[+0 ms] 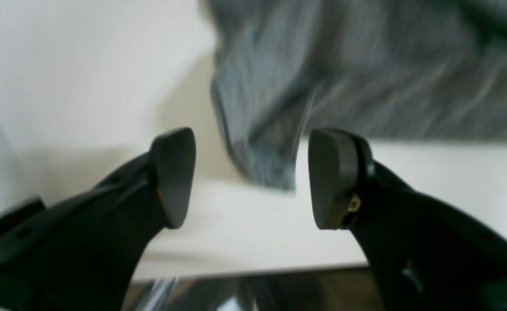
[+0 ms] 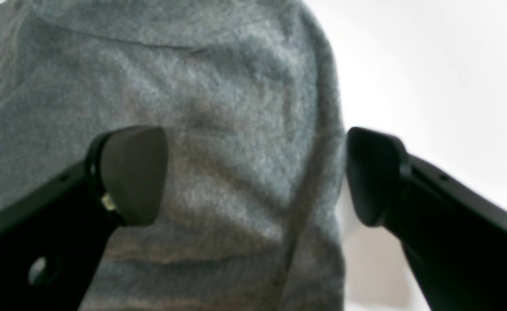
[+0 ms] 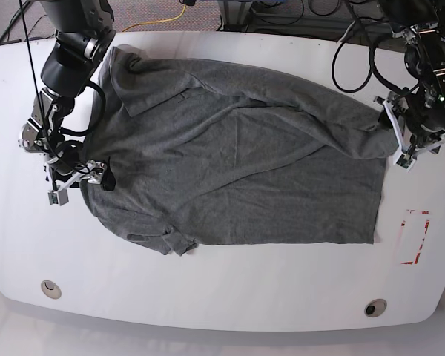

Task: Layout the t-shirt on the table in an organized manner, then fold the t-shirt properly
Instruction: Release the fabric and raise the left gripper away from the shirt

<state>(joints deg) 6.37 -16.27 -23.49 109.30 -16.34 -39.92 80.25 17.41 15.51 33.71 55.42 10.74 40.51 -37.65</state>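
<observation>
Base view, item one: t-shirt (image 3: pixel 237 167), heather grey, spread across the middle of the worktop (image 3: pixel 222 297) but not flat; one fold lies doubled over toward 2 o'clock, a bunched sleeve or corner sits near 7 o'clock, creases run through the body. Item two: left tool (image 3: pixel 408 137), at the 3 o'clock edge of the cloth, released, jaws apart with a hanging grey corner just beyond them and nothing between the pads (left wrist view is blurred). Item three: right tool (image 3: pixel 78 174), at the 9 o'clock edge, jaws spread wide and straddling the cloth's rim, not clamped on it. Step in hand, by judgement: laying out, not yet folding. Next move likely calls for each tool to pinch an edge and draw outward so the doubled fold opens. Item four: red tape rectangle (image 3: pixel 414 237) at 4 o'clock, bare. Containers: none seen.
</observation>
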